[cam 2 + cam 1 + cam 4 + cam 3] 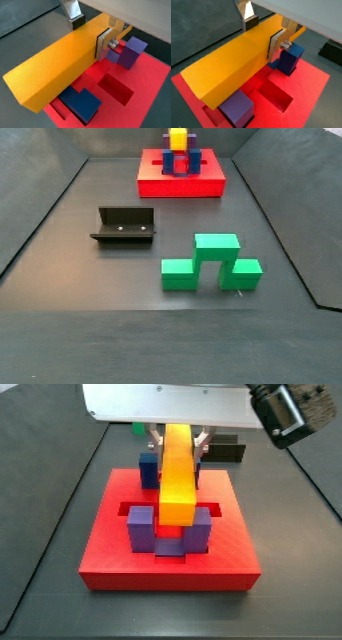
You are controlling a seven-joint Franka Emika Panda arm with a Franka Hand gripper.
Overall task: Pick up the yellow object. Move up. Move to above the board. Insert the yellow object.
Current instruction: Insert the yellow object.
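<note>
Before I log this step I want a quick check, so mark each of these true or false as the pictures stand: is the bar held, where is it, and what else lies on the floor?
1. The hand is shut on the yellow object. True.
2. The yellow object is above the board, among the blue and purple posts. True.
3. The green blocks sit on the board. False: they lie on the dark floor, well apart from it.
4. The fixture stands between the board and the green blocks in a side view. True.
5. The yellow object lies flat on the floor. False: it is held over the board.
</note>
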